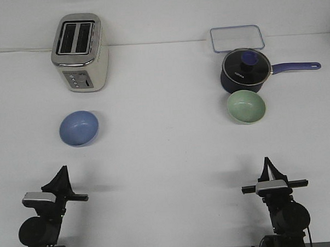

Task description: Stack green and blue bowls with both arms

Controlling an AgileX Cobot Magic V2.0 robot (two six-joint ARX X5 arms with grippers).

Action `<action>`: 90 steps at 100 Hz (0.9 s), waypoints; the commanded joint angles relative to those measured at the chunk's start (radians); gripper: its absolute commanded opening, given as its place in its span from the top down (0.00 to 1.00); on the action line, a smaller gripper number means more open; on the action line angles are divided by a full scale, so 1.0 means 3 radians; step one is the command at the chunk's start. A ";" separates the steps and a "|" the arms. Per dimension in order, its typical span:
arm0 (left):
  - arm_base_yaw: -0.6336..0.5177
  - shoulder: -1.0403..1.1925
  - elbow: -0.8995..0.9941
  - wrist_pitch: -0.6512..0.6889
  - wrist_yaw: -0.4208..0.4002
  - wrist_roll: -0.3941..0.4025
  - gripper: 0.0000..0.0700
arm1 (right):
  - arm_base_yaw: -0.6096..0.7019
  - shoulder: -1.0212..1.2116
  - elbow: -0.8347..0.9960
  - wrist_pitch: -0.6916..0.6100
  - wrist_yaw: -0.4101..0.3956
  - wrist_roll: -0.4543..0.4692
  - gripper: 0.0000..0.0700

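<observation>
The periwinkle blue bowl (78,128) sits upright on the white table at the left, in front of the toaster. The pale green bowl (246,107) sits upright at the right, just in front of the saucepan and close to it. My left gripper (61,173) is low at the near left, well short of the blue bowl. Its fingers meet in a point and hold nothing. My right gripper (267,164) is low at the near right, well short of the green bowl. It is also shut to a point and empty.
A cream and silver toaster (80,52) stands at the back left. A dark blue lidded saucepan (245,71) stands at the back right, handle pointing right. A clear rectangular container (236,38) lies behind it. The white table (166,151) spreads between the bowls.
</observation>
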 commanded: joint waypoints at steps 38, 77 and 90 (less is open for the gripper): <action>0.0005 -0.0006 -0.0064 0.0050 -0.0004 -0.0001 0.98 | 0.0003 -0.0001 -0.0006 0.0043 0.0001 -0.0013 1.00; 0.0005 -0.0006 -0.0064 0.0050 -0.0004 -0.0001 0.98 | 0.0003 -0.0001 -0.0006 0.0079 -0.0011 0.0018 1.00; 0.0005 -0.0006 -0.0064 0.0050 -0.0004 -0.0001 0.98 | 0.0003 -0.0001 -0.0006 0.0092 -0.0025 0.0486 1.00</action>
